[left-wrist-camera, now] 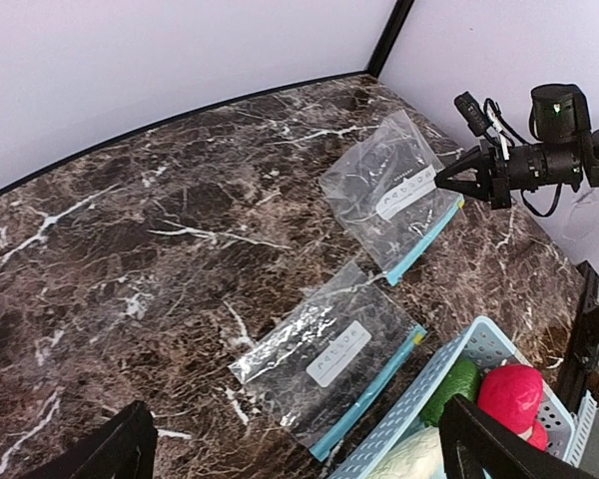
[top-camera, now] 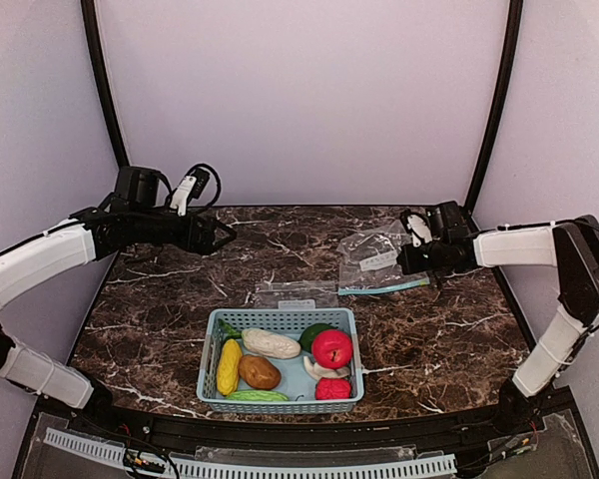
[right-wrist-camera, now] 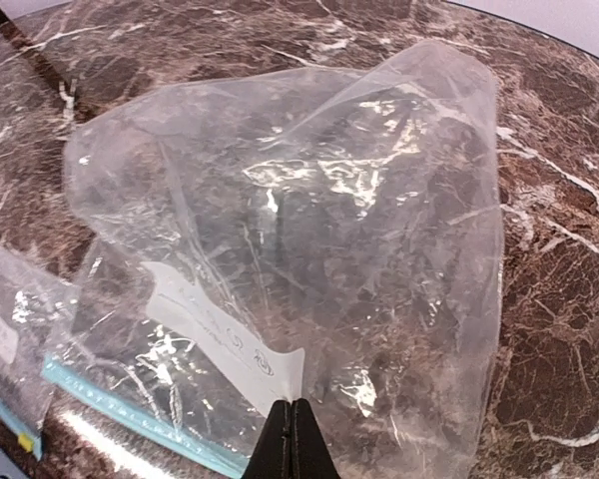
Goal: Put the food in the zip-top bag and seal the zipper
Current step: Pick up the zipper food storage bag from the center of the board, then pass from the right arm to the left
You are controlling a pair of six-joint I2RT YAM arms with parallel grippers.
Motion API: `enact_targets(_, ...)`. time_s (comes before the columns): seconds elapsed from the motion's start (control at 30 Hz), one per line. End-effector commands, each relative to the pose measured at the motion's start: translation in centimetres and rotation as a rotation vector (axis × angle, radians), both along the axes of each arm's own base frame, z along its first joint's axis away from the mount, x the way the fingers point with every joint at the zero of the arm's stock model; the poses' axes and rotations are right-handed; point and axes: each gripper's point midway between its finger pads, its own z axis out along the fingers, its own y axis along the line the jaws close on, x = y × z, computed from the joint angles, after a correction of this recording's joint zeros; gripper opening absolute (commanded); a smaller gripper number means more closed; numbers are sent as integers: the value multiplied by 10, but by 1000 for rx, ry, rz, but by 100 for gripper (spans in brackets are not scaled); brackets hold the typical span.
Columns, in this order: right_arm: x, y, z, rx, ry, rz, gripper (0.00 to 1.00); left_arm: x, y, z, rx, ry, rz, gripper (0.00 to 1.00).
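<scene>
The food lies in a light blue basket (top-camera: 208,351) at the table's front: yellow corn (top-camera: 229,366), brown potato (top-camera: 260,372), white radish (top-camera: 271,343), red apple (top-camera: 331,348), a dark green fruit (top-camera: 312,334) and a small red fruit (top-camera: 332,388). A clear zip-top bag (top-camera: 374,261) (right-wrist-camera: 309,220) with a blue zipper strip lies at the back right. My right gripper (top-camera: 403,261) (right-wrist-camera: 293,411) is shut on its film beside the white label. My left gripper (top-camera: 223,235) (left-wrist-camera: 298,424) hovers open at the back left, holding nothing.
A second clear bag (top-camera: 298,294) (left-wrist-camera: 324,359) with a blue zipper lies flat just behind the basket (left-wrist-camera: 449,384). Pale walls and black corner posts close in the dark marble table (top-camera: 150,309) on three sides.
</scene>
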Motion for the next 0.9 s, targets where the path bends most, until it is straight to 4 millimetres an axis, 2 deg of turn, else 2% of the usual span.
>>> enact_targets(0.0,-26,30,33,116,-74,133,0,-7,-27,2,-87,51,-112,100)
enact_targets(0.1,-43,42,49,142,-108,190,0,-7,-43,10,-134,70,-150,100)
enact_targets(0.33,-76,78,105,174,-249,338,0,-15,-84,42,-161,3,-249,100)
enact_targets(0.47,-90,97,138,182,-321,397,0,-14,-104,48,-168,-1,-299,100)
enact_targets(0.53,-104,111,149,177,-339,452,0,-16,-110,52,-172,-17,-327,100)
enact_targets(0.7,-136,144,167,176,-352,581,0,-29,-108,63,-166,-101,-380,100)
enact_targets(0.87,-167,175,173,220,-313,715,0,-46,-96,57,-131,-136,-407,100)
